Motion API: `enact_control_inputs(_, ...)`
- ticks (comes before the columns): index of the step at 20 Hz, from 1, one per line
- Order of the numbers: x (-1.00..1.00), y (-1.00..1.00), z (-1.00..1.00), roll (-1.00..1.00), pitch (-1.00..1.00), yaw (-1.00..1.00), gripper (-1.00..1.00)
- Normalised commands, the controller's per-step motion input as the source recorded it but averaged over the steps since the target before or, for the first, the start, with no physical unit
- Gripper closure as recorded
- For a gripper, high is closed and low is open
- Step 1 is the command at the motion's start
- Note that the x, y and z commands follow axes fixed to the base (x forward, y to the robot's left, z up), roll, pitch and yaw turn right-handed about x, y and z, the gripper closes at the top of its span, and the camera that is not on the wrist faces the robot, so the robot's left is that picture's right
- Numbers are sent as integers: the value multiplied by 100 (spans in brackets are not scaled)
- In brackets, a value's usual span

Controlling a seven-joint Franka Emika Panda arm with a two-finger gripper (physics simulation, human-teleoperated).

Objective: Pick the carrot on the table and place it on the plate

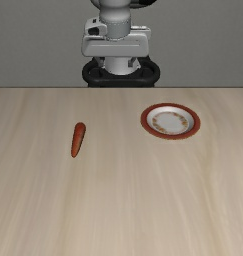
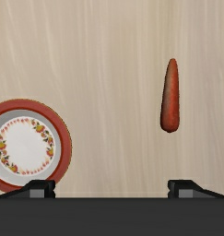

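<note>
gripper (image 2: pixel 112 191) released, fingers spread wide, nothing between them, hanging over the bench (image 2: pixel 104 55). plate (image 2: pixel 61 147) lies nearest, just ahead of one fingertip, empty. carrot (image 2: pixel 170 95) lies farther out, ahead of the other fingertip, flat on the bench, well apart from the plate. i judge it light, stiff, smooth-skinned and tapered, likely to slip toward the thin end. best held across the thick half, near mid-length.
</note>
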Motion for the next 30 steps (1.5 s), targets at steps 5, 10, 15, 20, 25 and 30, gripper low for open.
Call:
enact_control_inputs(5, 0, -100, 0, 0, 0, 0, -100)
enact_control_inputs(10, 20, -80, 0, 0, 0, 0, -100)
enact_control_inputs(15, 100, 0, 0, 0, 0, 0, -100)
enact_control_inputs(20, 20, -20, -20, 0, 0, 0, -100)
enact_control_inputs(25, 0, 0, -100, 0, 0, 0, -100)
enact_control_inputs(30, 0, 0, -100, 0, 0, 0, -100)
